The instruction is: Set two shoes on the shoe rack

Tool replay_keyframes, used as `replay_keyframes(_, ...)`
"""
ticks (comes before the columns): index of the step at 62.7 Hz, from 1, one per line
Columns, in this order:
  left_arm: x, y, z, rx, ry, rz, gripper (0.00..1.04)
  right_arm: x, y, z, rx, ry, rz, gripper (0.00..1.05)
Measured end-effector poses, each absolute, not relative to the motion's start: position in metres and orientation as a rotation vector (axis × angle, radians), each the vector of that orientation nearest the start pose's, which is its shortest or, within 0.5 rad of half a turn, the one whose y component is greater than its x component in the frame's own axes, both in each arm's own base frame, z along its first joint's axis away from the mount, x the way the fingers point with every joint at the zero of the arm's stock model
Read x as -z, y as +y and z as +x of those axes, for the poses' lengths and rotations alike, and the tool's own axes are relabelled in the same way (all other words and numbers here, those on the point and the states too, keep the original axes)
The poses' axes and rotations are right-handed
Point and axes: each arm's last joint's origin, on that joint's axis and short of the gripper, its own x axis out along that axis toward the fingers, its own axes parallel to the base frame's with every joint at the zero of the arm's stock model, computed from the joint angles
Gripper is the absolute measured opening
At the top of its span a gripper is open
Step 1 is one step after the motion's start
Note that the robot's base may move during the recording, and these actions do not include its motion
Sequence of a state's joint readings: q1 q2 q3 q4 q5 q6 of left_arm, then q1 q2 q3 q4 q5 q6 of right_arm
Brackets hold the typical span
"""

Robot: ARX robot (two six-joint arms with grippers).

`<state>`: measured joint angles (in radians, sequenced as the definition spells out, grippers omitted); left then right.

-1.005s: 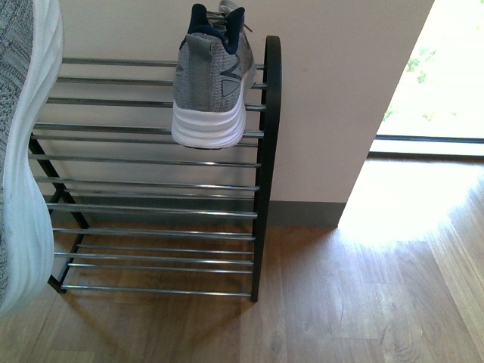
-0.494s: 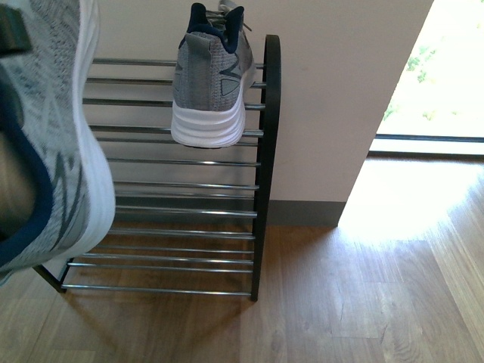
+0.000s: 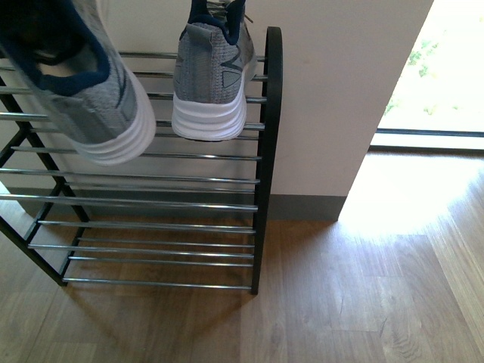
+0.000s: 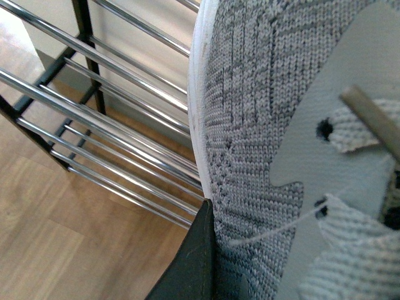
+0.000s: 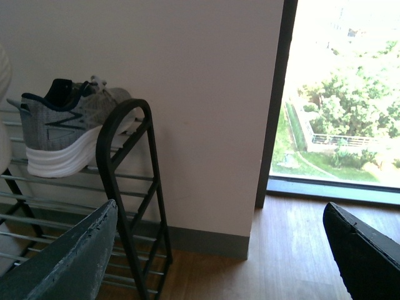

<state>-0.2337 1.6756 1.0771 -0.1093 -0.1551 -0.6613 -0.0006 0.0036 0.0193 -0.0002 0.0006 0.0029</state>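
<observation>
Grey shoe (image 3: pixel 209 83) rests on rack (image 3: pixel 265 174)

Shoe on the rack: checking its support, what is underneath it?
The placed shoe rests on the rack's top-tier chrome rods; lower tiers' rods show beneath. Its sole's contact with the rods is hidden by the shoe itself.

- The first shoe (image 3: pixel 209 83), grey knit with a thick white ridged sole and navy lining, stands upright at the right end of the top tier. Its heel faces me, just beside the side frame.
- The second shoe (image 3: pixel 91 98), its match, hangs tilted over the left of that tier. I cannot tell whether its sole touches the rods. One of my left fingers (image 4: pixel 189 265) lies against its knit side.
- The rack (image 3: pixel 268 151) has a black frame and tiers of shiny chrome rods.
</observation>
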Motion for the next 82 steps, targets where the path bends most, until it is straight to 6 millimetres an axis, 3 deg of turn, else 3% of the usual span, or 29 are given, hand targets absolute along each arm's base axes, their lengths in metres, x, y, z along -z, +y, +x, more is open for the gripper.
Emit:
replay_keyframes(15, -0.2, -0.103, 0.393, -0.133, 0.792, -0.451, 0.06, -0.17, 0.0, 0.097, 0.001, -0.015, 0.003, 0.96)
replay_keyframes(37, -0.19, -0.134, 0.433, -0.101, 0.873, -0.43, 0.06, -0.17, 0.0, 0.097, 0.001, -0.015, 0.003, 0.96)
replay_keyframes(55, -0.19, -0.135, 0.439, -0.143, 0.892, -0.49, 0.06, -0.17, 0.0, 0.097, 0.001, -0.015, 0.003, 0.96)
replay_keyframes(82, -0.192, -0.119, 0.427, -0.223, 0.925, -0.53, 0.06, -0.17, 0.0, 0.097, 0.001, -0.015, 0.003, 0.96)
